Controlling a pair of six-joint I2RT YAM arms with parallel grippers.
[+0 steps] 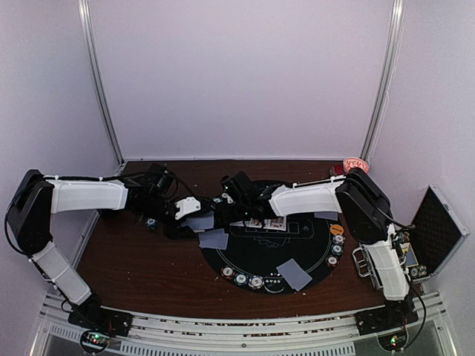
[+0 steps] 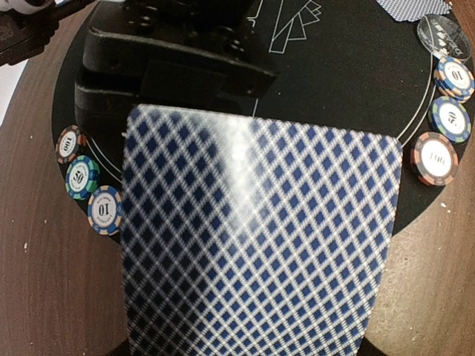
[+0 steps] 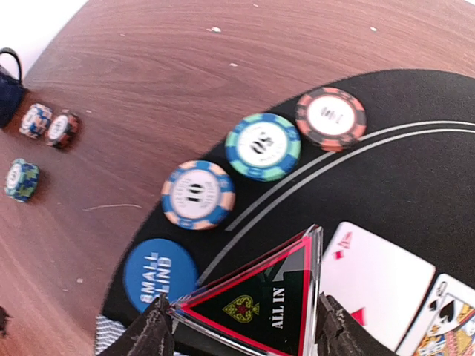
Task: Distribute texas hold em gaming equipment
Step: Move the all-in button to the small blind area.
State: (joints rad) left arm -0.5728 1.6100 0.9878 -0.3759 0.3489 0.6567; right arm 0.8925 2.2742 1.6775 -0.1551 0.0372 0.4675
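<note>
The right gripper [image 3: 241,330] is clamped on the red triangle marker [image 3: 260,293], with one finger against each side edge. The blue disc [image 3: 159,273] lies just beside one finger. Ahead of the jaws, three poker chips [image 3: 263,146] line the rim of the black mat [image 3: 415,185]. The left gripper [image 1: 194,211] holds a playing card [image 2: 260,237], pattern side up. The card hides the left gripper's own fingers.

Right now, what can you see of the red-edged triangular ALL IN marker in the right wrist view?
The red-edged triangular ALL IN marker looks like clear plastic with a black centre, gold spade emblem and white lettering. It is pinched between the right gripper's fingers, over the rim of the black round mat beside the blue SMALL BLIND disc. Its lower part is out of frame.
</note>
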